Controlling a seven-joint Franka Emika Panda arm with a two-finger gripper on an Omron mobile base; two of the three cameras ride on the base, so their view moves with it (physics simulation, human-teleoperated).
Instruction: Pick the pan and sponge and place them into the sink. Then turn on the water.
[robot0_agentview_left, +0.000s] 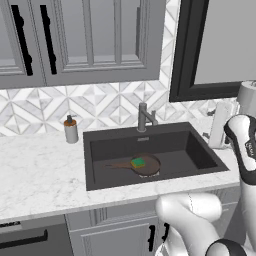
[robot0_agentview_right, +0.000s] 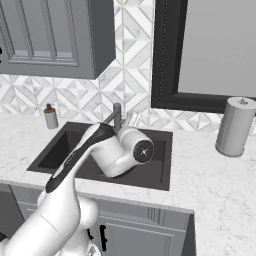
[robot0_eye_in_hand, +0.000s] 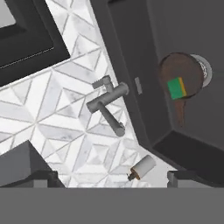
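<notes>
The dark brown pan (robot0_agentview_left: 149, 167) lies flat in the dark grey sink (robot0_agentview_left: 107, 146), its thin handle pointing left. On the pan rests the green and yellow sponge (robot0_agentview_left: 137, 162). In the hand view the pan (robot0_eye_in_hand: 175, 68) and the sponge (robot0_eye_in_hand: 176, 88) sit partly over the round metal drain (robot0_eye_in_hand: 204, 70). The grey faucet (robot0_agentview_left: 144, 117) stands at the sink's back edge. My gripper (robot0_eye_in_hand: 111, 177) is open and holds nothing. It hangs above the sink, pointing toward the faucet (robot0_eye_in_hand: 107, 103) and the backsplash. In the right base view my gripper (robot0_agentview_right: 131, 120) shows just right of the faucet (robot0_agentview_right: 117, 114).
A soap dispenser (robot0_agentview_left: 70, 131) stands on the counter left of the sink. On the right counter a paper towel roll (robot0_agentview_right: 235, 127) stands below a dark-framed window. Grey cabinets hang above the left side. White marble counter lies on both sides of the basin.
</notes>
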